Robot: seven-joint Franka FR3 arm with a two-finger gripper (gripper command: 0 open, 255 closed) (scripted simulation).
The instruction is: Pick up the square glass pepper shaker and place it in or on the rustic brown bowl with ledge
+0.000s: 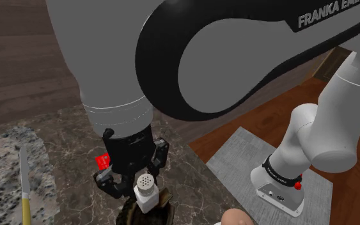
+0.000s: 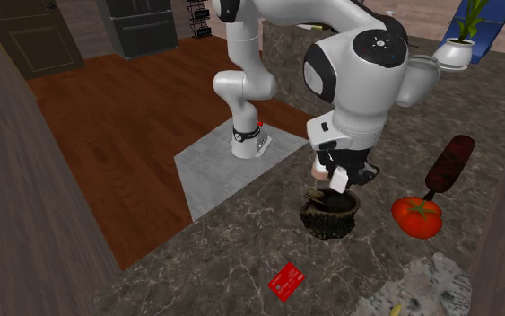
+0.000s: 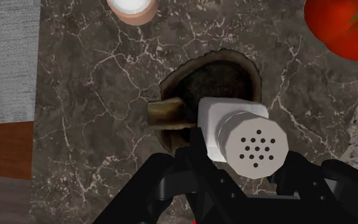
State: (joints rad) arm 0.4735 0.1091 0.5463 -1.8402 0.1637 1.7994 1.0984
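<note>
My gripper (image 3: 238, 170) is shut on the pepper shaker (image 3: 234, 130), a white square body with a round perforated cap. It hangs just above the dark brown rough bowl (image 3: 217, 79), whose ledge (image 3: 167, 114) juts out to one side. In the shoulder view the shaker (image 1: 146, 190) sits in the black gripper (image 1: 133, 181) right over the bowl (image 1: 151, 211) at the bottom edge. The second exterior view shows the gripper (image 2: 338, 182) hovering low above the bowl (image 2: 331, 218) on the dark marble counter (image 2: 241, 260).
A tomato (image 2: 417, 216) and a dark red grinder (image 2: 448, 164) lie to the second exterior view's right of the bowl. A red card (image 2: 287, 281) lies nearer. A pink-rimmed cup (image 3: 131, 7) stands beyond the bowl. A yellow-handled knife (image 1: 25, 188) rests on a speckled board (image 1: 2, 172).
</note>
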